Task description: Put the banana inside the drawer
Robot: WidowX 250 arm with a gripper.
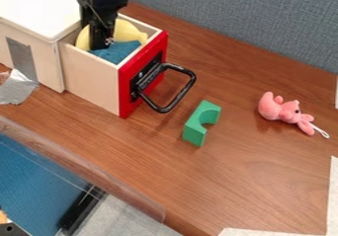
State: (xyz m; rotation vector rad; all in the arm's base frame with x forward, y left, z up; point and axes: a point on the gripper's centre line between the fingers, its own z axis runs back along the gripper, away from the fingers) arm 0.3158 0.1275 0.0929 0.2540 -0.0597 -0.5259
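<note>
On the worktop (241, 163), the wooden cabinet (33, 20) has its drawer (92, 82) pulled open. The tool (101, 43) hangs down inside; how far open it is, and whether it grips anything, I cannot tell. The banana (130, 32) is in the drawer, right behind the tool and showing on both sides, its long axis roughly crosswise in view. Any remaining move is probably release, then straight up.

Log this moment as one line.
drawer: pulled open | banana: in drawer | hand: down in drawer, against or beside banana, hold unclear | green block, pink toy: on table
</note>
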